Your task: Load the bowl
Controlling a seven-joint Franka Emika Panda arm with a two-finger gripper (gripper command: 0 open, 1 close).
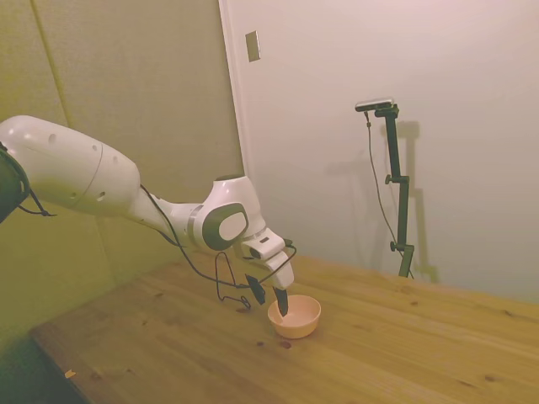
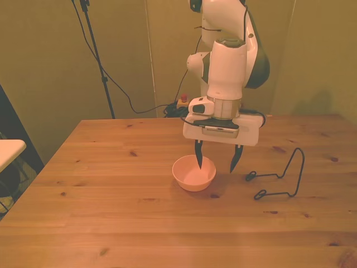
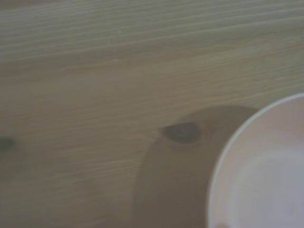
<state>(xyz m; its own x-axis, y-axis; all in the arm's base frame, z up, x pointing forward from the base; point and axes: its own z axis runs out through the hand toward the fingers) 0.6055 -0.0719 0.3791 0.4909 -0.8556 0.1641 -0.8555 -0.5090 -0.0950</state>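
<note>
The small pale pink-peach bowl (image 2: pixel 192 180) stands upright near the middle of the wooden table (image 2: pixel 111 184); nothing shows inside it. My gripper (image 2: pixel 216 167) is open and low over the bowl's rim on the front view's right. One dark finger (image 2: pixel 199 158) reaches down inside the bowl, the other (image 2: pixel 235 161) hangs outside it. In the side view the gripper (image 1: pixel 268 298) straddles the bowl (image 1: pixel 299 324) at its near-left edge. The wrist view catches a curved part of the bowl (image 3: pixel 266 180) and its shadow on the wood.
A thin black wire stand (image 2: pixel 279 180) sits on the table to the front view's right of the bowl, close to the outer finger; the side view shows this stand (image 1: pixel 226 282) just behind the gripper. A dark knot (image 3: pixel 183 132) marks the wood beside the bowl.
</note>
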